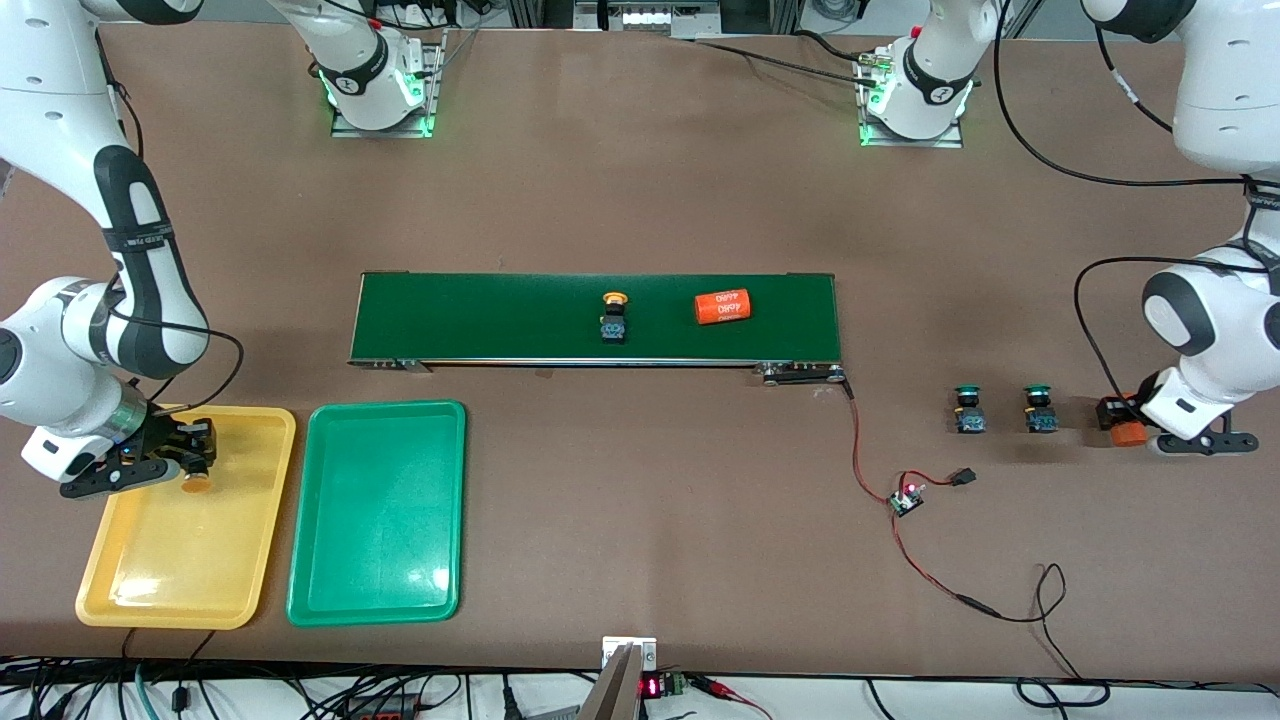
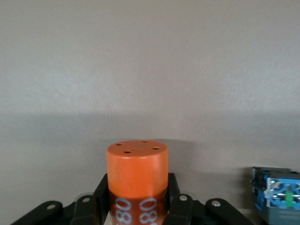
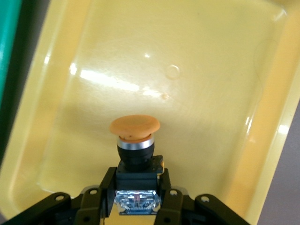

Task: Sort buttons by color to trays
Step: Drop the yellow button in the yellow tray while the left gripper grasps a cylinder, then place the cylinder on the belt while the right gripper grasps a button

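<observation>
We found the right gripper (image 1: 190, 462) over the yellow tray (image 1: 250, 570), its jaws closed on the body of a yellow-capped button (image 3: 135, 140); the right wrist view showed the cap clear of the tray floor. The green tray (image 1: 385, 590) lay just beside the yellow one, at its 3 o'clock in the front view, toward the left arm's end.

A second yellow-capped button (image 1: 613, 318) lay on the belt (image 1: 480, 315), with an orange cylinder (image 1: 723, 306) at its 3 o'clock. Two green-capped buttons (image 1: 968, 410) (image 1: 1039, 409) stood side by side on the table, past the belt's end toward the left arm.

The left gripper (image 1: 1125, 420) sat low at the table, at 3 o'clock from the green-capped pair; we saw its jaws drawn in against the sides of another cylinder (image 2: 137, 180), which lay on its side between its fingers (image 2: 101, 197). A red-and-black cable with a small board (image 1: 906, 498) lay nearer the front camera than the green-capped pair, at their 7 o'clock.
</observation>
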`<state>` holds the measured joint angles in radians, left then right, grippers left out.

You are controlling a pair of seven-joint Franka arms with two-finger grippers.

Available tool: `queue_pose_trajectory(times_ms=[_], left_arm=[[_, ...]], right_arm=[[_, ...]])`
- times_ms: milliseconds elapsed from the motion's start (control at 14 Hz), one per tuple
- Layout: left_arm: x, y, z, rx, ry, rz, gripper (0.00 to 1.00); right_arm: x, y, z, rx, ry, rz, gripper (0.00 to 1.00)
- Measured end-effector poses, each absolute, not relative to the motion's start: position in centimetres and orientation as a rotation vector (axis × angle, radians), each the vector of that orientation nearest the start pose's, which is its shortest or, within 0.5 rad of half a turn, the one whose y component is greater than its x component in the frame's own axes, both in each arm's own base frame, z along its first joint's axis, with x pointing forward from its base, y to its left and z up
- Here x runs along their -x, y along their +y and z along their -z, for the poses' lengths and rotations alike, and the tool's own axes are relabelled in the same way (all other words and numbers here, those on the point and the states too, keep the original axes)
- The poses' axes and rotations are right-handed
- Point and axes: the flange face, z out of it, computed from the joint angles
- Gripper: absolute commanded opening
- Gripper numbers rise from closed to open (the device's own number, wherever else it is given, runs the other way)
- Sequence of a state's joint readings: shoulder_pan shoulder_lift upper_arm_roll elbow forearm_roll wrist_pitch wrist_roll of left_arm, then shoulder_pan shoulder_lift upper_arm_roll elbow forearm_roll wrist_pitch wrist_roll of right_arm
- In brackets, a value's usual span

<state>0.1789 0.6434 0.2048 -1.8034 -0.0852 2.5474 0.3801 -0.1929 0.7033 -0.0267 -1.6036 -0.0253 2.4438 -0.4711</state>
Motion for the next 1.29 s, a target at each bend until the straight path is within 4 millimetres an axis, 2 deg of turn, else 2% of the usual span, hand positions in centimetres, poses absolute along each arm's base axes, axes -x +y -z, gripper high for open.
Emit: queue_pose_trajectory(times_ms=[72, 215, 287, 430, 573, 717, 788, 932, 1147, 1290], left_arm=[[-62.3, 23.8, -21.4, 3.046, -0.035, 0.096, 0.10], [-62.9, 23.0, -23.9, 3.097, 0.015, -0.040, 0.10], [-63.3, 22.3, -25.6, 3.128, 0.078, -0.130, 0.10], [-64.2, 20.4, -29.3, 3.179, 0.213, -0.290, 0.10], [-64.8, 17.2, -31.0, 3.215, 0.341, -0.400, 0.09], [-65.4, 12.4, -30.8, 3.236, 0.555, -0.445, 0.10], [-65.9, 9.7, -30.7, 3.231, 0.727, -0.437, 0.10], [-66.4, 5.0, -30.9, 3.188, 1.070, -0.402, 0.10], [-66.6, -2.4, -31.6, 3.085, 1.503, -0.341, 0.07], [-66.1, -8.2, -32.3, 2.980, 1.767, -0.305, 0.05]], right_arm=[[-69.2, -15.5, -22.8, 3.185, -0.440, 0.186, 0.36], [-69.1, -15.9, -22.5, 3.186, -0.432, 0.182, 0.57], [-69.0, -16.1, -22.4, 3.186, -0.429, 0.178, 0.82], [-68.9, -16.6, -22.2, 3.187, -0.419, 0.174, 0.98], [-69.0, -16.8, -22.4, 3.189, -0.416, 0.180, 1.00], [-69.3, -16.5, -23.1, 3.186, -0.423, 0.195, 1.00], [-69.3, -15.9, -23.8, 3.178, -0.430, 0.184, 1.00], [-69.1, -13.1, -25.8, 3.152, -0.404, 0.098, 1.00], [-67.4, -4.9, -30.5, 3.143, -0.239, -0.015, 1.00], [-64.8, 0.8, -32.8, 3.119, -0.197, -0.040, 1.00]])
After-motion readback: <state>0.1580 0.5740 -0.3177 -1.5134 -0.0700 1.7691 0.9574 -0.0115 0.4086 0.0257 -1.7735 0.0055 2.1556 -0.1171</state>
